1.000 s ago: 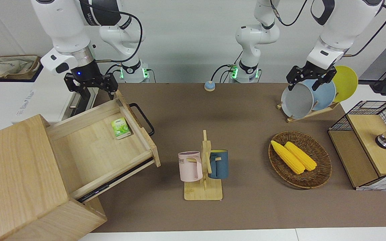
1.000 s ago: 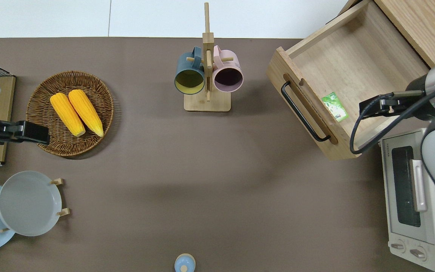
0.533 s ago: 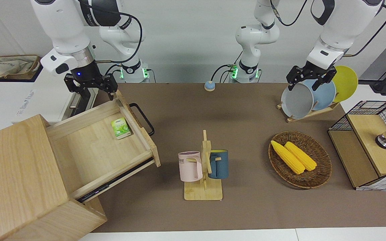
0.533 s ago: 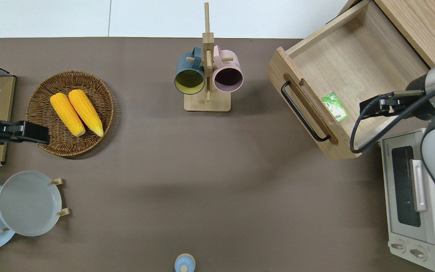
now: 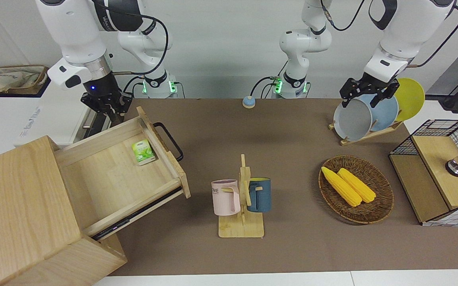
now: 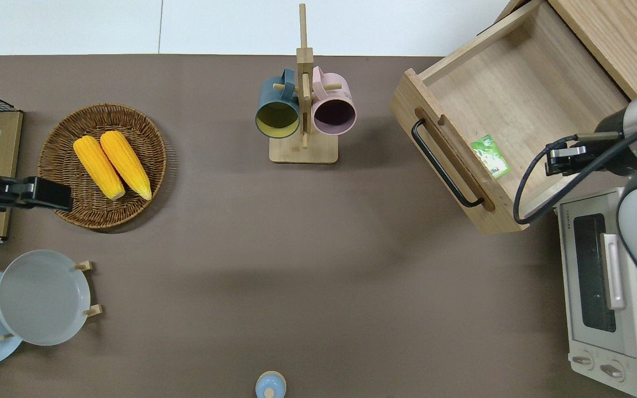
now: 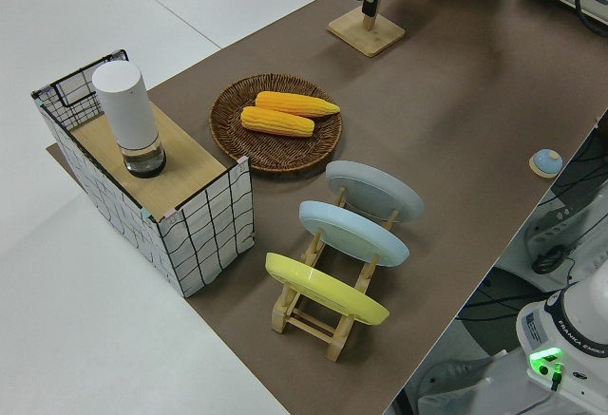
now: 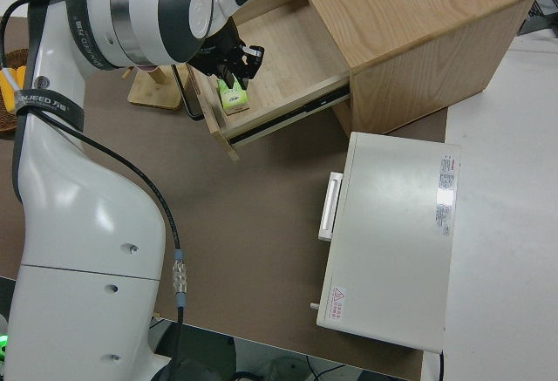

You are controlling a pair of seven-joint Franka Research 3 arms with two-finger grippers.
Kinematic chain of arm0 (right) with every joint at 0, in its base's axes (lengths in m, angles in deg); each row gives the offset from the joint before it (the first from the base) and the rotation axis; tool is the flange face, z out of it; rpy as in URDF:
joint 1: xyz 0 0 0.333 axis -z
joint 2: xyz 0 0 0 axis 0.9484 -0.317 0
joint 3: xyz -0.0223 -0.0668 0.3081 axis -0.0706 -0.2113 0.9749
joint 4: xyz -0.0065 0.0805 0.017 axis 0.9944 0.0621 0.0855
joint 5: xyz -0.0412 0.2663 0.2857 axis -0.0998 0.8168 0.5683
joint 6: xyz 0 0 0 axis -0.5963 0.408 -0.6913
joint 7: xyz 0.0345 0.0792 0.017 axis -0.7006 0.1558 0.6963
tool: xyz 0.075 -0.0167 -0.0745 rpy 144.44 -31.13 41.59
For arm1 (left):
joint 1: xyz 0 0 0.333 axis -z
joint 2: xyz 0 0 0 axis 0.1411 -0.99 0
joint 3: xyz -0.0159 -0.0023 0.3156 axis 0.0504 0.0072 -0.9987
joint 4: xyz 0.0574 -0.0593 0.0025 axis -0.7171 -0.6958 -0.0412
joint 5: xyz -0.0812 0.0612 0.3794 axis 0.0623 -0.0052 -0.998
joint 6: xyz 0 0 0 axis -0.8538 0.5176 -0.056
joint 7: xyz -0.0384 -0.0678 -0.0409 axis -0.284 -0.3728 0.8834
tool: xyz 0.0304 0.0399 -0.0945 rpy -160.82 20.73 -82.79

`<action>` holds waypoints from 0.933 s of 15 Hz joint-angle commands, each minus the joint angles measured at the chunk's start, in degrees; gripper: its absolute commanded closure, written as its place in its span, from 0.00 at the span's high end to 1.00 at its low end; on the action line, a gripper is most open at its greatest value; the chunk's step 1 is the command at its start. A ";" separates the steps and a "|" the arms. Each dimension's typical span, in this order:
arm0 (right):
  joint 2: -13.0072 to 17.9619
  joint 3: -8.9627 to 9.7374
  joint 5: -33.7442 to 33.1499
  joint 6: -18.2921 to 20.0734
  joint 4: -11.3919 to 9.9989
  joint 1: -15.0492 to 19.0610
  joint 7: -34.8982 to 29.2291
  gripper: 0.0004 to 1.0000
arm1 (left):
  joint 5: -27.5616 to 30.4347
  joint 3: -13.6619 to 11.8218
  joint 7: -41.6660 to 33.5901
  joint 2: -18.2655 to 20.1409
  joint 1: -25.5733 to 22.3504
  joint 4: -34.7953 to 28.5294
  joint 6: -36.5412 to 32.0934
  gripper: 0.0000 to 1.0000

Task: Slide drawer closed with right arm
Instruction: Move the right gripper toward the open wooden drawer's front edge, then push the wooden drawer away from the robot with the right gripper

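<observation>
Four views, one moment; drawer pulled fully out.

Front view: drawer (image 5: pixel 119 171) standing open from cabinet (image 5: pixel 22 210) at the right arm's end of the worktop (image 5: pixel 292 167); bar handle (image 5: pixel 169 140) on its front panel, turned toward the worktop's middle; green packet (image 5: pixel 143 152) lying inside. Right gripper (image 5: pixel 107 105) hanging over the drawer's edge nearest the robots; fingers drawing together, gripping nothing. Left arm parked.

Overhead view: right gripper (image 6: pixel 562 160) over the drawer's interior (image 6: pixel 517 105), on the cabinet side of the front panel. Handle's long axis diagonal (image 6: pixel 444 166). Closing push judged to need contact on the panel's outer face, hence a move across to the handle side first. White oven (image 6: pixel 600 293) just beside the drawer's corner.

Left side view: drawer out of frame.

Right side view: fingers (image 8: pixel 237 65) closing, still partly open, just above the packet (image 8: pixel 232 95).
</observation>
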 commanded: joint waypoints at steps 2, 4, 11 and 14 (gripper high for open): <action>0.33 0.53 1.67 -0.20 -0.28 0.43 1.31 0.00 | -0.98 0.40 -0.56 -0.65 -0.31 1.49 -1.13 0.99; 0.50 0.62 1.76 0.24 -0.02 0.43 1.22 0.00 | -0.98 0.40 -0.56 -0.65 -0.31 1.40 -1.13 0.99; 0.85 4.22 1.49 2.17 0.24 -1.58 -8.43 0.00 | -0.98 0.40 -0.56 -0.65 -0.31 1.40 -1.13 0.99; 0.94 4.84 0.97 2.18 0.25 -4.83 -16.07 0.00 | -0.98 0.40 -0.56 -0.65 -0.31 1.49 -1.13 0.99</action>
